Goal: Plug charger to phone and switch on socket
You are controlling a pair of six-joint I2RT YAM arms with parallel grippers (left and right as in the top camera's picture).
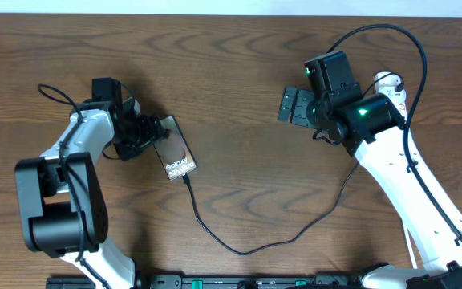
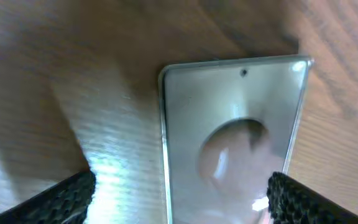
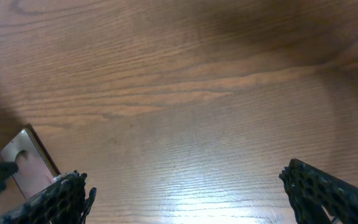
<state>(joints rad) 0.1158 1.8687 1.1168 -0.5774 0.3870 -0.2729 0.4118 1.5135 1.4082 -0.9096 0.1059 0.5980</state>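
While the phone [image 1: 175, 148] lies slanted at left centre of the overhead frame, white lettering on its lower end reads "Galaxy", and there's a smaller line under it that reads "S25 Ultra". Up close in the left wrist view, it's a glossy slab with a dark oval and a tiny dot near its top edge, no writing showing there. The left fingers [image 2: 73, 194] are spread wide and straddle it: one clear of the left edge, the other right at the right edge, and I can't tell if that one touches. Over to the charger [image 1: 239, 250]: its thin black line meets the phone's lower short edge, dips toward the bottom of the frame, then climbs right and vanishes under the right arm. Whether the plug is seated, I can't tell. The right fingers [image 3: 58, 199] gape wide above bare brown worktop [image 1: 239, 80], holding nothing. At upper right, a bit of the white socket [image 1: 387, 79] peeks out, and the right arm covers most of it.
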